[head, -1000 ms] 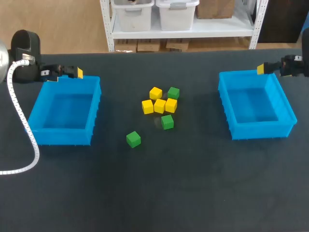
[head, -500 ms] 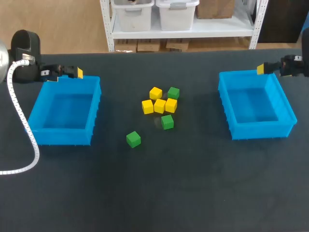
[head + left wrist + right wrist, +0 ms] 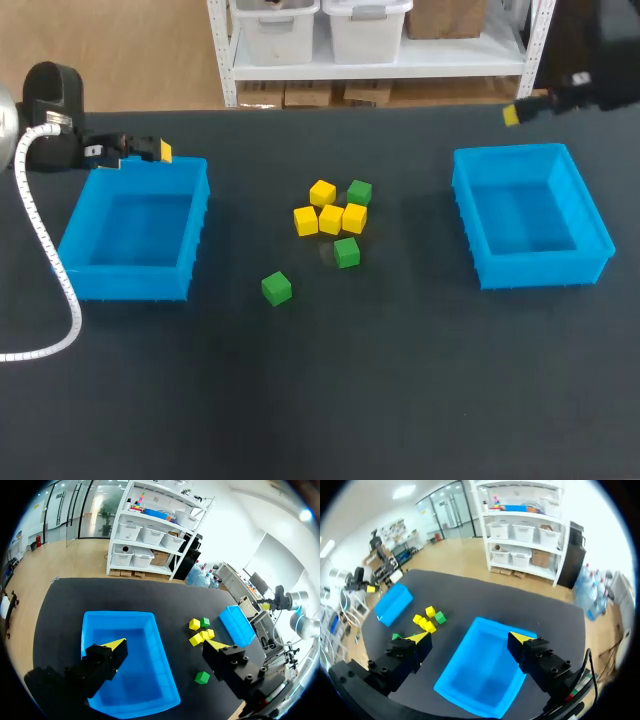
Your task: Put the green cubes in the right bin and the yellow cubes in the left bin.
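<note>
Several yellow cubes (image 3: pixel 331 219) lie clustered mid-table, with one green cube (image 3: pixel 359 192) at the cluster's far side, another (image 3: pixel 346 252) just in front and a third (image 3: pixel 277 288) apart at the front left. The left bin (image 3: pixel 130 283) and right bin (image 3: pixel 530 270) are blue and hold nothing. My left gripper (image 3: pixel 157 151) hangs open over the left bin's far edge; its wrist view looks down into that bin (image 3: pixel 117 614). My right gripper (image 3: pixel 513 115) is open, raised behind the right bin's far edge, above the bin (image 3: pixel 485 675).
The dark tabletop stretches bare in front of both bins. A white ribbed cable (image 3: pixel 45 250) runs along my left arm at the table's left edge. The cube cluster (image 3: pixel 200 632) lies beyond the left bin, toward the right bin (image 3: pixel 237 625).
My right gripper has lifted and moved left and farther back from the right bin's far right corner. The left arm and the cubes have stayed put.
</note>
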{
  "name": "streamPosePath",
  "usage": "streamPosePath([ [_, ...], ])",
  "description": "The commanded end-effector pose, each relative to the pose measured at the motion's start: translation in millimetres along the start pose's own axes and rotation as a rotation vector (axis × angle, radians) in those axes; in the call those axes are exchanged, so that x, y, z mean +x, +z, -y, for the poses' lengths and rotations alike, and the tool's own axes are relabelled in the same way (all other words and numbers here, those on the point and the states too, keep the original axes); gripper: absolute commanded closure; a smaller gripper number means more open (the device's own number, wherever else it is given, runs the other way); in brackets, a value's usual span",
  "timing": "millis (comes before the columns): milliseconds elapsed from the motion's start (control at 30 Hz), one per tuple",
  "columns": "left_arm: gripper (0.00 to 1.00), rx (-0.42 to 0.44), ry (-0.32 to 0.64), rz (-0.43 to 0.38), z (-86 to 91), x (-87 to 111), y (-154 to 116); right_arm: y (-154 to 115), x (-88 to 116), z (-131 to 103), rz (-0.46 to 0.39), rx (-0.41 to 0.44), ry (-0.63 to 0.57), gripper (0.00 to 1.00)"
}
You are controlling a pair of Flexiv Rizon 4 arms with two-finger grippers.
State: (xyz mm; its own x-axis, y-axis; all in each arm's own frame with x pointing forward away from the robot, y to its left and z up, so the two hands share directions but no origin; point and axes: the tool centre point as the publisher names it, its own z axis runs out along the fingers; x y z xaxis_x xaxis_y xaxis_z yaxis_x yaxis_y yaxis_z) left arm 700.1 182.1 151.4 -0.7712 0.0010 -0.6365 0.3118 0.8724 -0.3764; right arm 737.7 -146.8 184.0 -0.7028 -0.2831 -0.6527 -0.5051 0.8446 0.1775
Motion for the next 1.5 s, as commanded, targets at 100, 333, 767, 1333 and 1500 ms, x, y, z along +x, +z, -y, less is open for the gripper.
streamPosePath([
  [100,0.00,0.010,0.002,0.005,-2.2,1.0,0.0,38.6,-40.7,-11.2,-0.120,0.040,-0.118,0.00],
  [333,0.00,0.010,0.002,0.005,-2.2,1.0,0.0,84.9,-65.2,-29.1,-0.240,0.021,-0.266,0.00],
  [767,0.00,0.010,0.002,0.005,-2.2,1.0,0.0,162.0,-72.3,-56.2,-0.403,0.026,-0.392,0.00],
  [1333,0.00,0.010,0.002,0.005,-2.2,1.0,0.0,225.4,-35.9,-63.2,-0.558,0.075,-0.376,0.00],
  [1500,0.00,0.010,0.002,0.005,-2.2,1.0,0.0,228.2,-24.5,-72.8,-0.578,0.073,-0.390,0.00],
])
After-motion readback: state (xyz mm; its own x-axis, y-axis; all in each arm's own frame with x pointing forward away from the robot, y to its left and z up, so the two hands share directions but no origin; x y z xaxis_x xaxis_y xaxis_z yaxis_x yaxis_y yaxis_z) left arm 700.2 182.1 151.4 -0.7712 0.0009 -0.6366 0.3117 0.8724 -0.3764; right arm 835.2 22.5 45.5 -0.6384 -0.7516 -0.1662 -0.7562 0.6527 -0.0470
